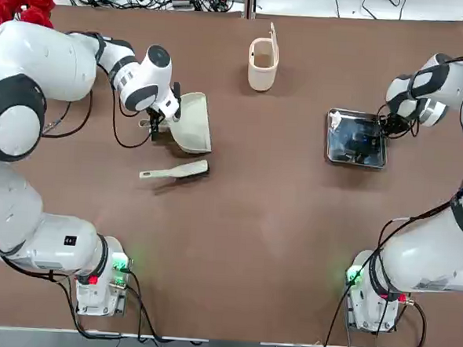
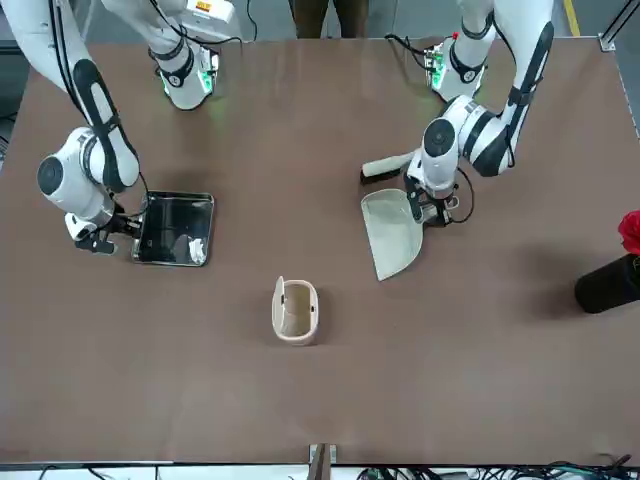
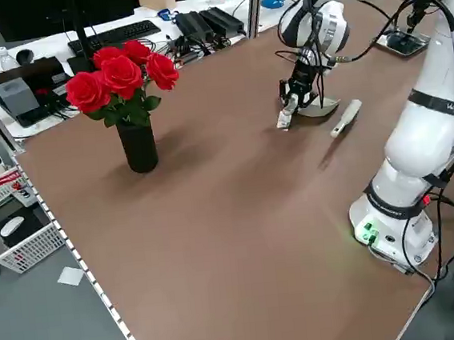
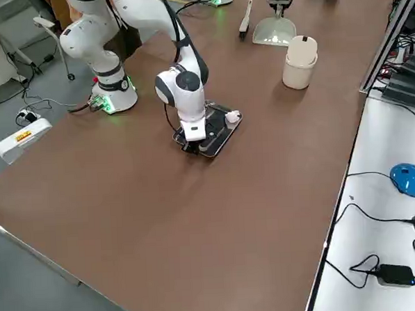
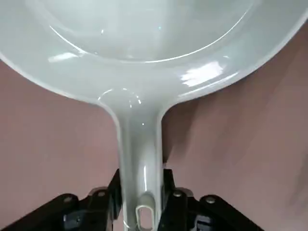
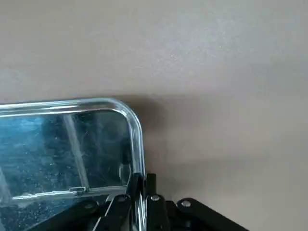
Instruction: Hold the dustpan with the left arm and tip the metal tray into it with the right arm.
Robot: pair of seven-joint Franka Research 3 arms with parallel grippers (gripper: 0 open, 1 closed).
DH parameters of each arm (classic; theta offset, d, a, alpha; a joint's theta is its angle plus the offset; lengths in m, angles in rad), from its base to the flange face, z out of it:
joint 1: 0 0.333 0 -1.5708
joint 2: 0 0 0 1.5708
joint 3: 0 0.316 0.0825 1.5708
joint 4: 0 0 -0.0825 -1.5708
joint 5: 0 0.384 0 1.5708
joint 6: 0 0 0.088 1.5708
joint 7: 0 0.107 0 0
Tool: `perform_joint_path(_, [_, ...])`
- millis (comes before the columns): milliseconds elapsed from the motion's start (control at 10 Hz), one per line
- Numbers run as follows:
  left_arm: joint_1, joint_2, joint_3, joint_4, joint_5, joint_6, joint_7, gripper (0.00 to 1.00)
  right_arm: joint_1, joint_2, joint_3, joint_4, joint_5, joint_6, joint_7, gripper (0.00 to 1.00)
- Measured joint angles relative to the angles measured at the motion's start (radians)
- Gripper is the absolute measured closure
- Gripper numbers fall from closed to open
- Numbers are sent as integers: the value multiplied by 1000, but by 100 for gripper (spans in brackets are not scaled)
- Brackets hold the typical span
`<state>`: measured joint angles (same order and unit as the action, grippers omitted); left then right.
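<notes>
Apparently both tools low, clamped.

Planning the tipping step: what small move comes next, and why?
Probably lift the metal tray and carry it toward the dustpan. The right gripper pinches its rim, the left gripper clamps the dustpan's handle, yet they sit far apart.

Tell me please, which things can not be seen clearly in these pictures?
- Contents of the metal tray: top view shows only reflections; the pale bit in the front view is too small to identify.
- Inside the cup-like bin: too small.
- Dustpan scoop: cut off in the left wrist view.
- Left gripper: hidden under its wrist in the top view.
</notes>
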<state>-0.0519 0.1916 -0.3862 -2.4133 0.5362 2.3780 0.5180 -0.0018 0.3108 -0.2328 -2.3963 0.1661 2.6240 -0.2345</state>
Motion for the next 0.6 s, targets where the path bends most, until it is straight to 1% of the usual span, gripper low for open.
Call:
perform_joint_path(200, [0,0,-1,0,3,0,-1,67,2,-1,2,29,11,-48,0,91])
perform_joint_path(400, [0,0,-1,1,30,0,0,67,7,-2,2,46,25,-75,-1,92])
perform_joint_path(600, [1,0,-1,3,34,1,8,67,10,-4,2,85,87,-170,-40,93])
